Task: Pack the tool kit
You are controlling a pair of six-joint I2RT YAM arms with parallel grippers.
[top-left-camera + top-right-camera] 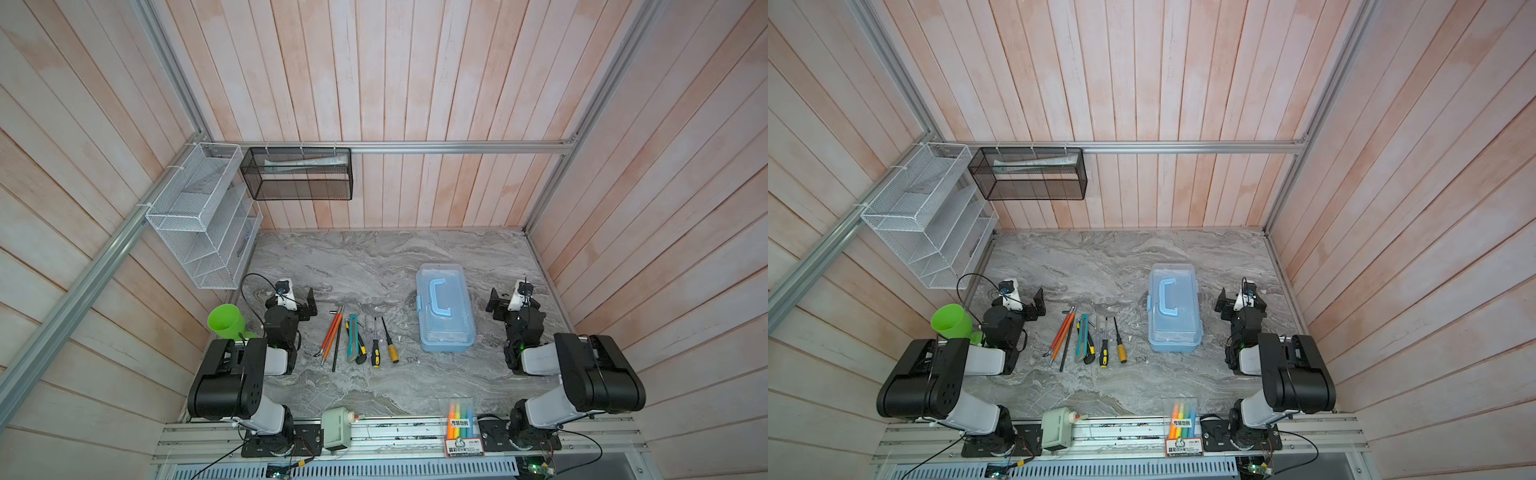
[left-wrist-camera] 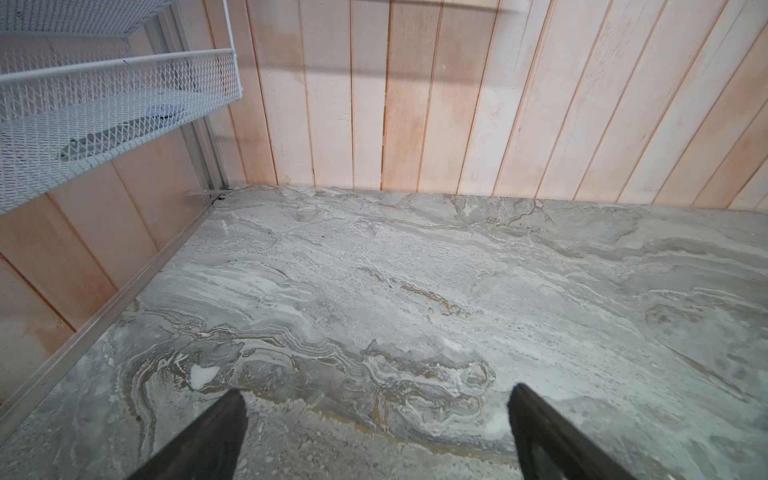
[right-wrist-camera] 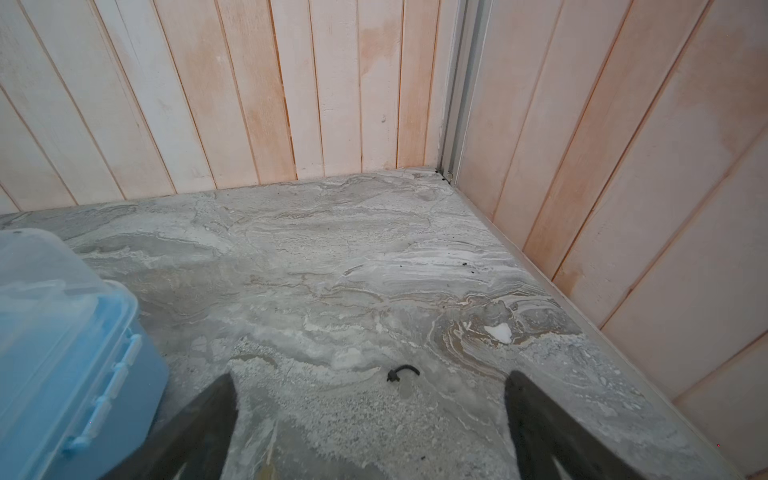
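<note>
Case (image 1: 444, 309) is sitting shut, right of the tool row on the table (image 1: 374, 257), likely light, slick plastic best taken by its handle (image 1: 440, 297), while left gripper (image 2: 376, 432) and right gripper (image 3: 370, 424) are being held wide open, empty.

The grey marbled tabletop (image 1: 374, 257) carries the closed light-blue case (image 1: 444, 309), a row of what look like 6 tools (image 1: 357, 338) and a green cup (image 1: 226, 322).
</note>
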